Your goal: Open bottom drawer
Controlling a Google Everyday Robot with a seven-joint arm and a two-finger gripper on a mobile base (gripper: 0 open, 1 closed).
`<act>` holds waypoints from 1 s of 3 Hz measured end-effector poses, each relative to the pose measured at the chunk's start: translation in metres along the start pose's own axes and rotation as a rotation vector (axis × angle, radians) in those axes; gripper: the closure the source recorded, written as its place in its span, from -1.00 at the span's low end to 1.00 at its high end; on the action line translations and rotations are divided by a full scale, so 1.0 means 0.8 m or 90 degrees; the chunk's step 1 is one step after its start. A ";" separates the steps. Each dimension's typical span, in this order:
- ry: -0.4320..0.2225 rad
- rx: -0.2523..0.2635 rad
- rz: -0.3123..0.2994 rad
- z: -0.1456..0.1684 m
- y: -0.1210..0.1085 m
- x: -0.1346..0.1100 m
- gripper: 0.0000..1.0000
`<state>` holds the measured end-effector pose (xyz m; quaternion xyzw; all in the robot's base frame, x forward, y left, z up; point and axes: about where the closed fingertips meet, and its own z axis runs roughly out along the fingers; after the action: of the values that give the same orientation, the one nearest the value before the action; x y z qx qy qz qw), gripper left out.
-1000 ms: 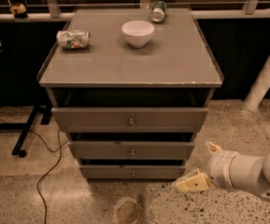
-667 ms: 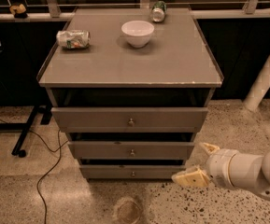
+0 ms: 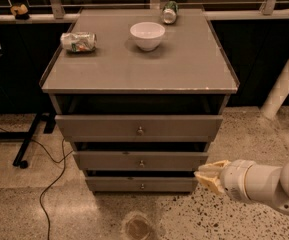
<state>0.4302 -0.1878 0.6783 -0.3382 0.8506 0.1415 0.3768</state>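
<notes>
You are looking down on a grey cabinet (image 3: 134,69) with three drawer fronts stacked one under another, each with one small round metal knob at its centre. The bottom drawer (image 3: 114,185) is the lowest and narrowest front, just above the speckled floor (image 3: 244,224). Its long axis runs left to right across the view and its flat face points toward you, with its knob (image 3: 142,186) pointing the same way. Above it sit the middle drawer (image 3: 109,160) and the widest top drawer (image 3: 99,126), and a dark gap shows over each of the three fronts. The one gripper (image 3: 210,176), pale yellow on a white arm (image 3: 264,184), comes in from the right and points left. It is just beside the right end of the bottom drawer, level with the gap above it and well apart from the knob. The gripper is partly open, and you cannot tell whether it touches the cabinet. On the cabinet top stand one white bowl (image 3: 147,35) upright near the middle, and two cans lying on their sides: a crushed can (image 3: 78,41) at the left and a green can (image 3: 170,12) at the back edge. The print on both cans is too blurred to read. One dark cable (image 3: 50,194) trails across the floor at the left.
</notes>
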 end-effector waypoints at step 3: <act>-0.016 0.017 -0.006 0.008 -0.003 0.007 1.00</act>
<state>0.4327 -0.1885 0.6699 -0.3351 0.8463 0.1326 0.3923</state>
